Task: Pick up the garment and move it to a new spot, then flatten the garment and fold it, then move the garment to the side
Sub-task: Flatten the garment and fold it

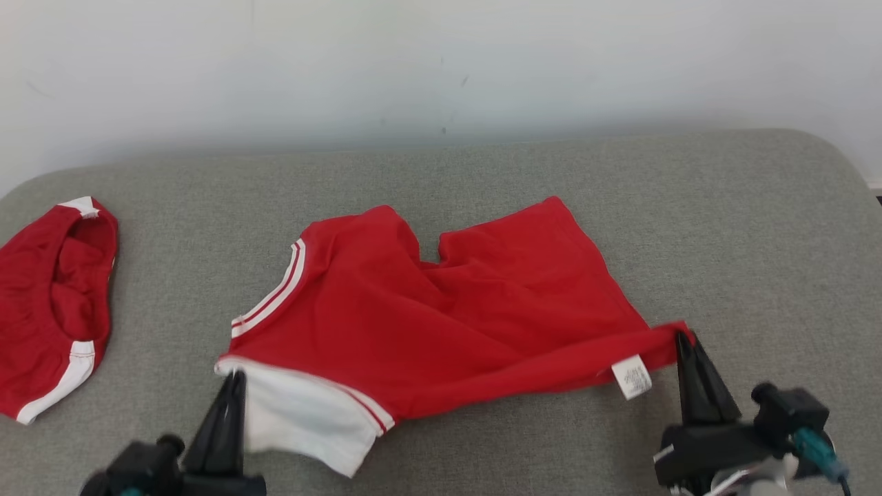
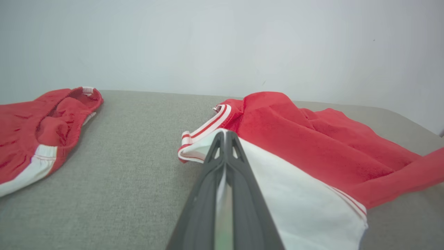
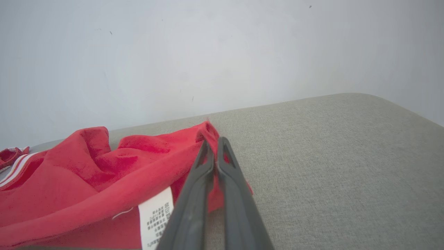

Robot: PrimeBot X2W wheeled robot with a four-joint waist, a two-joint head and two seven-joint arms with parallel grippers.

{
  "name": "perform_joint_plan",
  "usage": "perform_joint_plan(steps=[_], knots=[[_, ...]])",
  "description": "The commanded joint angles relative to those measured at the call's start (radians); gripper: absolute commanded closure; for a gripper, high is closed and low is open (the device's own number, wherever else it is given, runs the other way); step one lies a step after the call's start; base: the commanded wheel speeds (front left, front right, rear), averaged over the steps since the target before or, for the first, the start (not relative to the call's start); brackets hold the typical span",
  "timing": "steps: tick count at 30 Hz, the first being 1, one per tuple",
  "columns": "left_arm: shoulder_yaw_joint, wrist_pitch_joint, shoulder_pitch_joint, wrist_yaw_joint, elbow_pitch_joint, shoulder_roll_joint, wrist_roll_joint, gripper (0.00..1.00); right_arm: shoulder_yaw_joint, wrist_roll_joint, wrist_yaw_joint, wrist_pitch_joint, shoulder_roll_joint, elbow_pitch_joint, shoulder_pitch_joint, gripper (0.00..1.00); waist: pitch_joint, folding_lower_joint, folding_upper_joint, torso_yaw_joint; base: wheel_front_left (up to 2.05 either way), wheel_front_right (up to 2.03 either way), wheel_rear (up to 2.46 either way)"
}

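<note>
The garment (image 1: 441, 317), a red sports shirt with a white panel and white stripe trim, lies rumpled across the middle of the grey cushion. My left gripper (image 1: 234, 375) is shut on its near left corner, at the white panel (image 2: 298, 205). My right gripper (image 1: 684, 337) is shut on its near right corner, beside the white care label (image 1: 632, 377). In the left wrist view my left gripper (image 2: 224, 133) pinches the white edge next to the striped trim. The right wrist view has my right gripper (image 3: 214, 140) clamping a red fold of the garment (image 3: 86, 173).
A second red garment (image 1: 52, 303) with white stripes lies bunched at the cushion's far left edge. The grey cushion (image 1: 744, 234) has a rounded back right corner and stands against a pale wall (image 1: 441, 62). Bare fabric stretches to the right of the shirt.
</note>
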Motion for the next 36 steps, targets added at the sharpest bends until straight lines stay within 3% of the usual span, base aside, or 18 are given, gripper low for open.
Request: perform_joint_plan(steps=[1, 7, 13, 18, 26, 36], knots=[[-0.006, -0.003, -0.026, 0.001, -0.01, 0.014, 0.01, 1.0, 0.008, 0.009, -0.002, -0.001, -0.005, -0.008, -0.021, 1.0, 0.0, 0.0, 0.0, -0.001, 0.0, 0.0, 0.0], [-0.098, 0.028, -0.263, 0.001, -0.039, 0.134, -0.054, 1.0, 0.062, 0.063, -0.002, -0.001, -0.056, 0.018, -0.19, 1.0, 0.044, 0.0, 0.0, -0.009, 0.0, 0.0, 0.0], [-0.183, 0.11, -0.621, 0.001, 0.004, 0.248, -0.166, 1.0, 0.101, 0.117, -0.002, 0.0, -0.114, 0.095, -0.478, 1.0, 0.185, 0.0, 0.0, -0.016, 0.0, 0.0, 0.0], [-0.226, 0.153, -0.941, 0.001, 0.101, 0.288, -0.249, 1.0, 0.118, 0.149, -0.002, 0.015, -0.15, 0.145, -0.744, 1.0, 0.311, 0.0, 0.0, -0.019, 0.0, 0.0, 0.0], [-0.286, 0.204, -1.41, 0.001, 0.265, 0.323, -0.284, 1.0, 0.135, 0.187, -0.002, 0.092, -0.162, 0.237, -1.168, 1.0, 0.478, 0.0, 0.0, -0.045, 0.0, 0.0, 0.0], [-0.399, 0.2, -1.815, 0.001, 0.424, 0.318, -0.271, 1.0, 0.164, 0.205, -0.002, 0.151, -0.146, 0.414, -1.577, 1.0, 0.574, 0.0, 0.0, -0.066, 0.0, 0.0, 0.0]])
